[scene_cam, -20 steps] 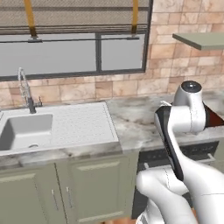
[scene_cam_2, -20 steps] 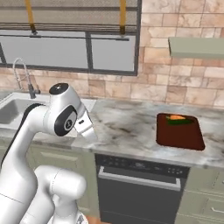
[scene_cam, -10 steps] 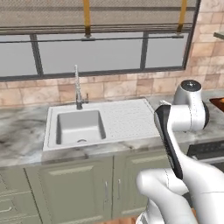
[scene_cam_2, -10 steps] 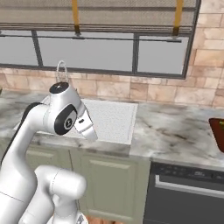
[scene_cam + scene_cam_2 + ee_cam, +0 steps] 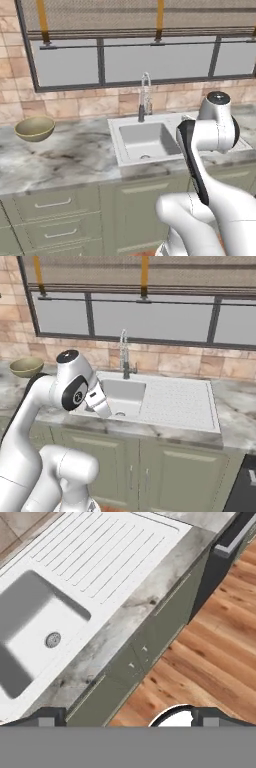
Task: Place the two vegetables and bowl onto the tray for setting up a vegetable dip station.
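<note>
Bowl (image 5: 34, 128): tabletop's far left end, well left of sink (image 5: 145, 141). Hand (image 5: 125, 716): fingers apart, empty, above sink-front edge.

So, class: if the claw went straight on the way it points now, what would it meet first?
Probably the front edge of the marble counter beside the sink, or the cabinet doors just below; depth is unclear.

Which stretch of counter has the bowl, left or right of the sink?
The stretch left of the sink: the olive-beige bowl stands there near the brick wall, apart from the sink.
</note>
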